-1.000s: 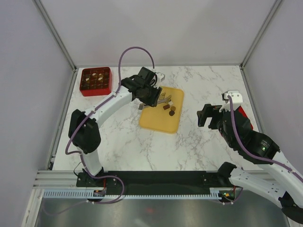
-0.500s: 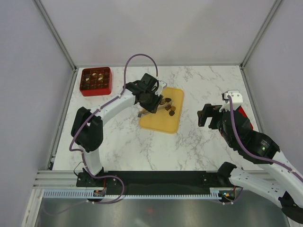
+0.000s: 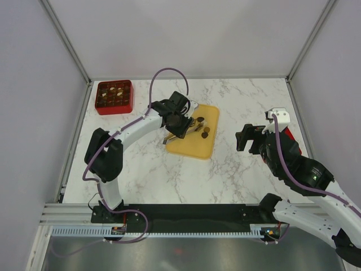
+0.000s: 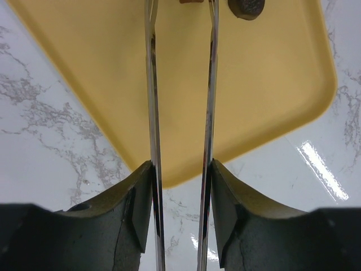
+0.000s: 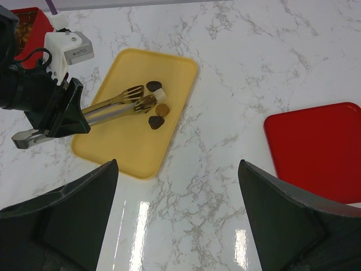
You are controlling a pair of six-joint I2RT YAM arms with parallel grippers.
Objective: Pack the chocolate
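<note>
Several small chocolate pieces (image 5: 156,121), dark brown, light brown and one white, lie on the far part of the yellow tray (image 3: 193,145). My left gripper (image 3: 178,123) is shut on metal tongs (image 5: 115,107), whose two blades (image 4: 151,84) run out over the tray (image 4: 271,84). The tong tips sit beside the pieces. A brown piece shows at the top edge between the blades, and I cannot tell whether they pinch it. A dark round piece (image 4: 246,7) lies just right of them. My right gripper (image 3: 243,138) hangs open, with nothing in it, over the marble to the right of the tray (image 5: 127,144).
A red box with grid compartments (image 3: 114,97) stands at the far left corner with pieces in it. A flat red lid (image 5: 316,149) lies at the right edge, partly under my right arm. The table has walls on three sides.
My left arm has moved a little nearer, bringing the tongs down over the tray by the chocolate pieces. The right arm has not moved.
</note>
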